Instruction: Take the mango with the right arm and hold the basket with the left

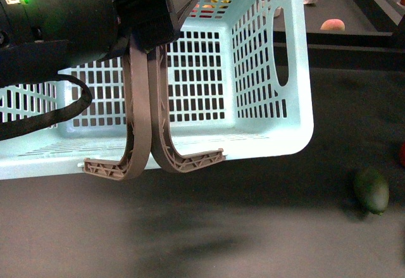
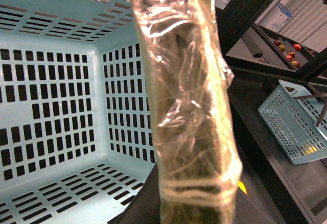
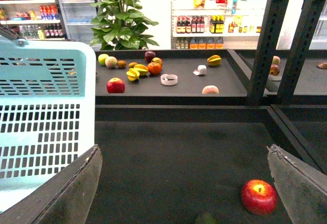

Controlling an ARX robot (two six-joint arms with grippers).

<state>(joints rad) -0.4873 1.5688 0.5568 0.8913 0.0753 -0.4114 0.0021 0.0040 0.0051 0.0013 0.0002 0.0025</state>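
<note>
Mind the wrong fruit first. Your right pincer hangs wide open and empty over the worktop, with a red apple just beside one finger and a green fruit close underneath. Close here and you could take the apple instead. The mango, as best I can judge, is the green oval fruit on the worktop, just below the pincer. That's a short reach, with yellow starfruits on the back shelf to fool you. Over on the other side, your left pincer is clamped on the two handles, and the basket hangs tilted from them, apparently lifted. Any jolt could swing it or slip that grip. The left wrist view is mostly blocked, so trust the front view there.
</note>
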